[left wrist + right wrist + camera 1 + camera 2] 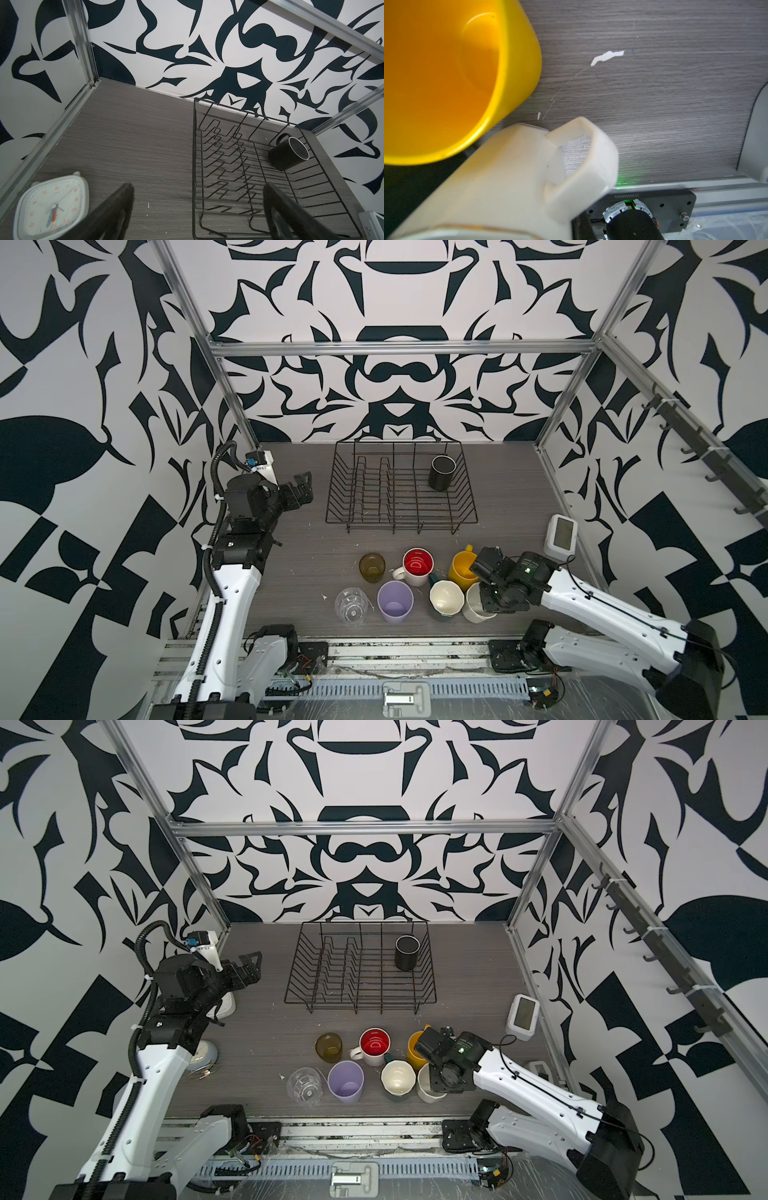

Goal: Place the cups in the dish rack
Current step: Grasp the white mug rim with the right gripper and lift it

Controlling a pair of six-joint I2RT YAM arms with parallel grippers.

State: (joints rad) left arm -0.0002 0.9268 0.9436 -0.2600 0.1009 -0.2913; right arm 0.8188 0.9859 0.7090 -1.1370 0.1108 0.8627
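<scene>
Broadly, the dish rack [399, 506] sits at the back of the table [299, 556], holding only the black mug [441, 472], upright in its far right corner. Seven cups stand clustered near the front edge, well apart from the rack.

The right gripper [484, 598] is down over the white mug [471, 603], the rightmost of the front row, just beside the yellow mug [460, 570]. Its fingers are hidden, but they are closed to a thin gap, seemingly pinching the mug's wall at the rim. The left gripper [302, 489] hangs beside the rack, spread fully and empty.

I judge the white mug stiff, glazed, slick and chippable. It looks fairly heavy for a rim pinch, so it may swing; the handle would offer a surer hold.

Only the right wrist view shows that handle [591, 158], on the side away from the yellow mug, and a white flake [607, 56] on the table. Only the left wrist view shows the black mug's handle [281, 137] and the face of an alarm clock [49, 207].
</scene>
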